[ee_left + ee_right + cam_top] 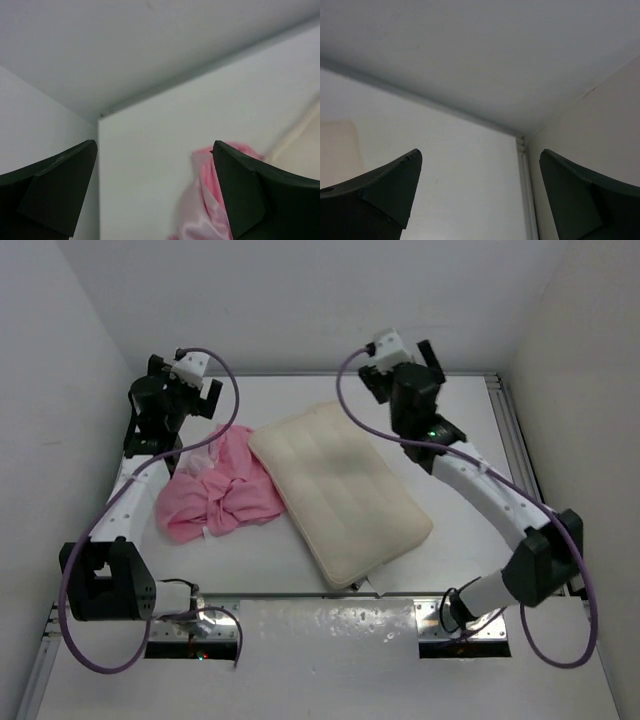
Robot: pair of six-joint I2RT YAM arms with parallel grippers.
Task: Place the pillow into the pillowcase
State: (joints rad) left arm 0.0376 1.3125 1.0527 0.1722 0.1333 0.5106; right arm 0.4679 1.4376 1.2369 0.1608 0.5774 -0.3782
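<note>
So, top view: the table (250, 555) fills the middle of the frame. The pillow (340, 490) lies diagonally at centre, bare and fully outside the case. The pillowcase (225, 490) is a crumpled heap left of centre, touching the pillow's upper-left edge; I can't tell where its opening is in the folds. Left gripper (154, 144), upper left, jaws spread wide, holding nothing. Right gripper (481, 150), upper right, equally wide, nothing in it. Looks not started: the case is unopened and nothing is inserted.
</note>
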